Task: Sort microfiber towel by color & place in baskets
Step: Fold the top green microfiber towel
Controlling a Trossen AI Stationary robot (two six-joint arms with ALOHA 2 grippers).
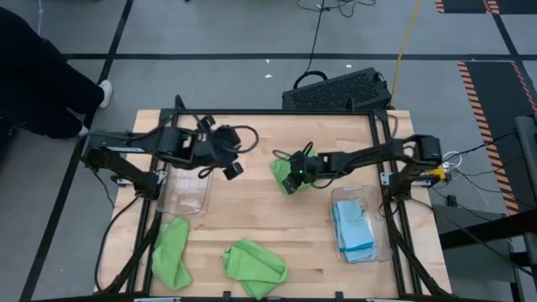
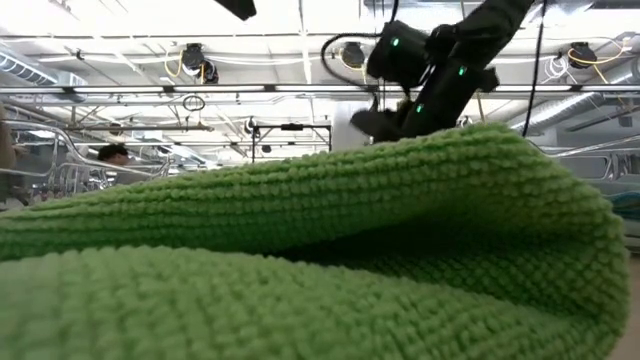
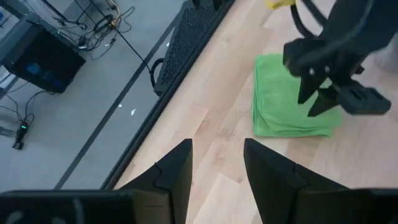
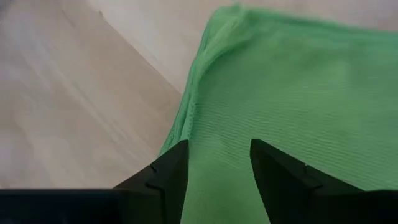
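Three lime green towels lay on the wooden table (image 1: 252, 210), and I take the folded one at the table's middle (image 1: 281, 174) as my landmark. My right gripper (image 1: 291, 182) hung directly over that towel, its two dark fingers (image 4: 168, 177) spread apart with green cloth showing between them; they pinched nothing, and whether the tips touched the pile I could not tell. My left gripper (image 1: 231, 169) hovered off to the left of that towel, well apart from it, its fingers (image 3: 174, 171) parted with only bare wood in the gap.

Below and to the left of the middle towel, beside the table's left edge, stood a clear basket (image 1: 186, 195) in which I could see no cloth. Further down lay a second green towel (image 1: 170, 252) near the left corner, and a third green towel (image 1: 253, 267) at the near edge, filling the low view. To the right of the middle towel stood the other clear basket (image 1: 379, 239), holding light blue towels (image 1: 352, 228). Beyond the middle towel, off the far edge, sat a black perforated crate (image 1: 336, 90).
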